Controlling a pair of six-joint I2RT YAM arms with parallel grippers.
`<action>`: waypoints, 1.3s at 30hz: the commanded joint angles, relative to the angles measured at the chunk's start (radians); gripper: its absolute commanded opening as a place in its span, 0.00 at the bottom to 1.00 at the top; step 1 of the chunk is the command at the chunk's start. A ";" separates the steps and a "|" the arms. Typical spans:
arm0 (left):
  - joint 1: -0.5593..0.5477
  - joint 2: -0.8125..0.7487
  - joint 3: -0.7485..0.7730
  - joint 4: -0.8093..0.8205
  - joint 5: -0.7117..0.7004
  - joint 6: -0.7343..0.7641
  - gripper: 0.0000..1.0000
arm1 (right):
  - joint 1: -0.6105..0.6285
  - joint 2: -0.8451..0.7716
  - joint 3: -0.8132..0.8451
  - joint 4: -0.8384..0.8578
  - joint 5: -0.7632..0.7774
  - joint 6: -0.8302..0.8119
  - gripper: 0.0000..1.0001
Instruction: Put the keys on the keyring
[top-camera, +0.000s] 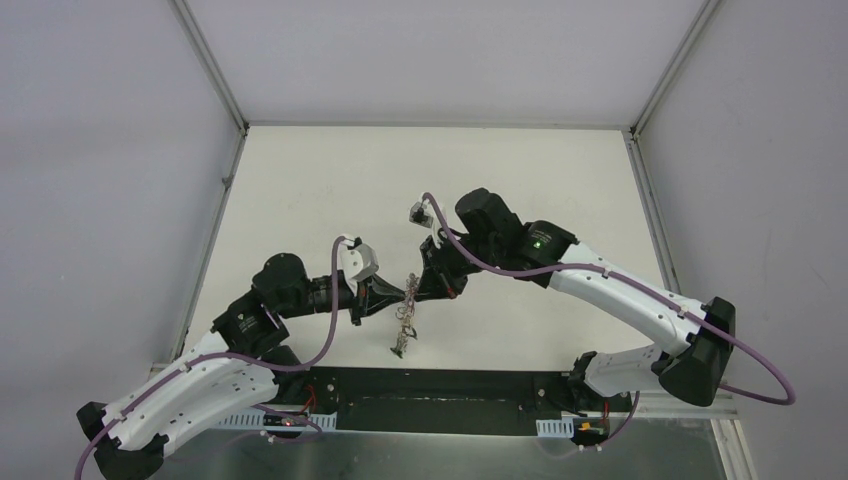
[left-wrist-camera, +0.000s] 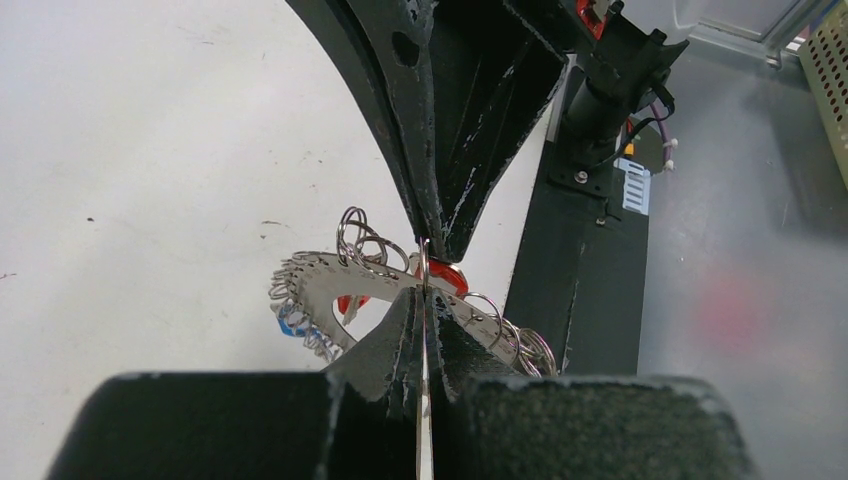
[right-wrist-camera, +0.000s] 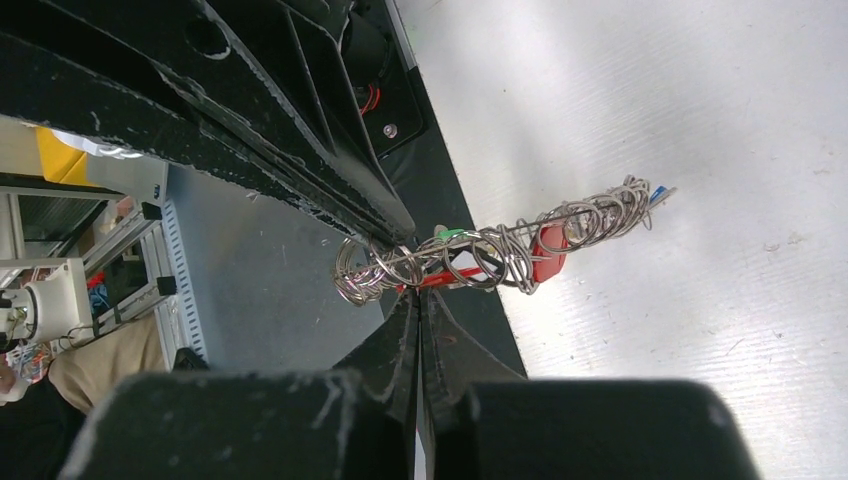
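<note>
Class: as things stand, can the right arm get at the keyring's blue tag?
Probably not: the right gripper is shut at the keyring's rim, tip to tip with the left gripper, and the blue tag hangs at the opposite rim.

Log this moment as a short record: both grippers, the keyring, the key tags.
left gripper: shut, pinching thin metal at the keyring's rim
right gripper: shut, tip to tip with the left one, at the same rim
keyring: held between both grippers, fringed with small rings
tags in view: red tag, blue tag, green tag
key blades: too tangled to tell
</note>
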 joint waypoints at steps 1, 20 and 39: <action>-0.002 -0.024 0.010 0.126 0.033 -0.001 0.00 | -0.005 -0.011 -0.006 0.053 -0.006 0.018 0.03; -0.003 -0.026 -0.004 0.151 0.040 0.009 0.00 | -0.005 -0.506 -0.439 0.612 0.021 -0.289 0.82; -0.003 -0.026 -0.013 0.193 0.105 0.031 0.00 | -0.005 -0.328 -0.411 0.744 -0.187 -0.433 0.52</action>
